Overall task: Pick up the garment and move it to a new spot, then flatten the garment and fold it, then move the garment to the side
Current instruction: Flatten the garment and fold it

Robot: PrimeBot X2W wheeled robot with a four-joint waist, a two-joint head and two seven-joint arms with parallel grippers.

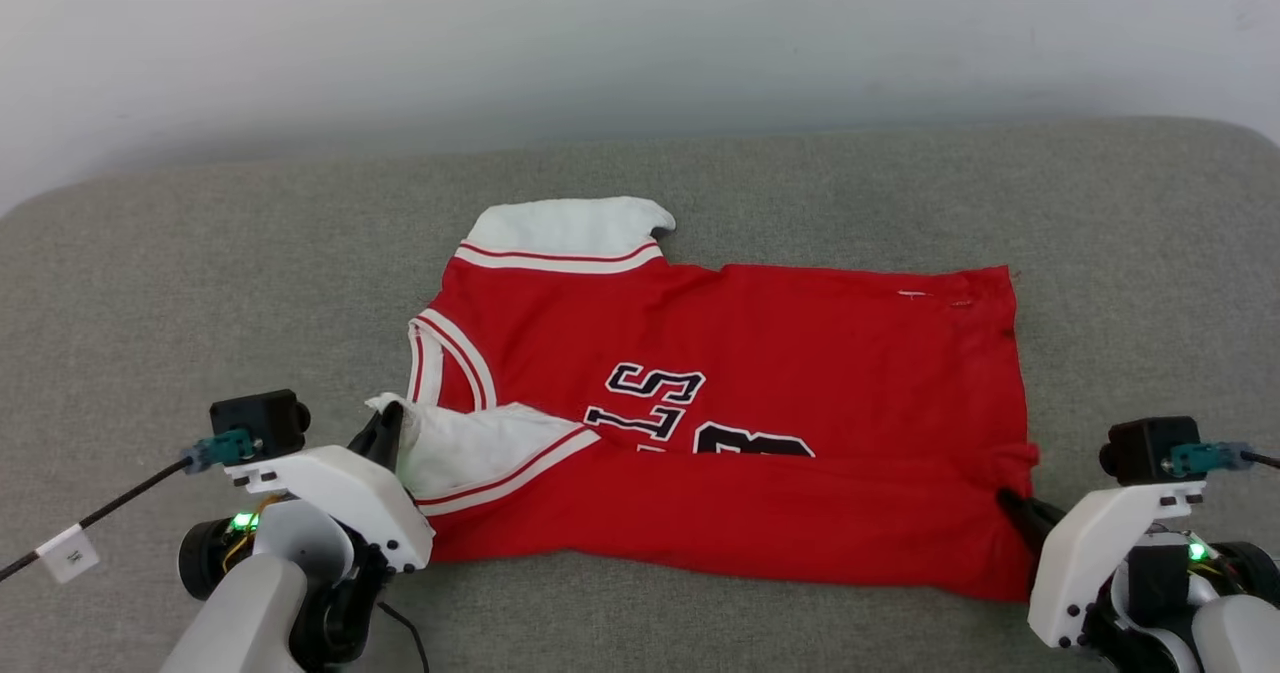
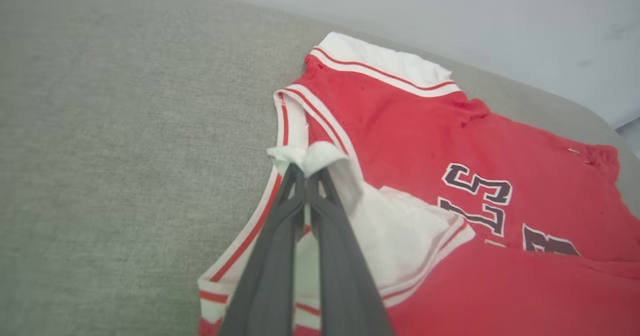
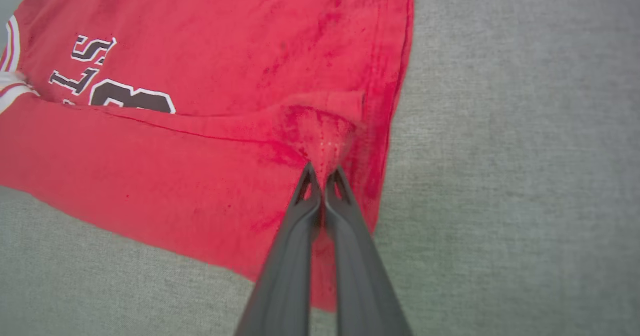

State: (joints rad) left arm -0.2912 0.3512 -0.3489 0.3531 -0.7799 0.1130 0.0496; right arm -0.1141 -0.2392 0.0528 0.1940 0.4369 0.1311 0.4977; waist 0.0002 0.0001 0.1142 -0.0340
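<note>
**On the grey cushion: jersey half folded, both grippers pinching cloth**

Across the middle of the grey cushion (image 1: 200, 283) the garment (image 1: 760, 343) lies spread out sideways, neck toward the cushion's left end and hem toward its right end. It is a red jersey. Its long edge nearest the cushion's front has been turned over onto the body, so the fold covers the lower part of the black lettering (image 1: 650, 398). One white sleeve (image 1: 570, 225) sticks out flat toward the back of the cushion, where a pale wall (image 1: 600, 33) rises behind it. The other sleeve (image 1: 470, 448) lies doubled back on the red front.

Near the cushion's front left, the left gripper (image 2: 306, 173) has its two dark fingers pressed together on the tip of that doubled sleeve, with a small tuft of white cloth poking out above them. Near the front right, the right gripper (image 3: 323, 173) is likewise closed tight, nipping a puckered bit of red fabric at the hem corner. The cloth draws into small creases toward its fingertips.
</note>
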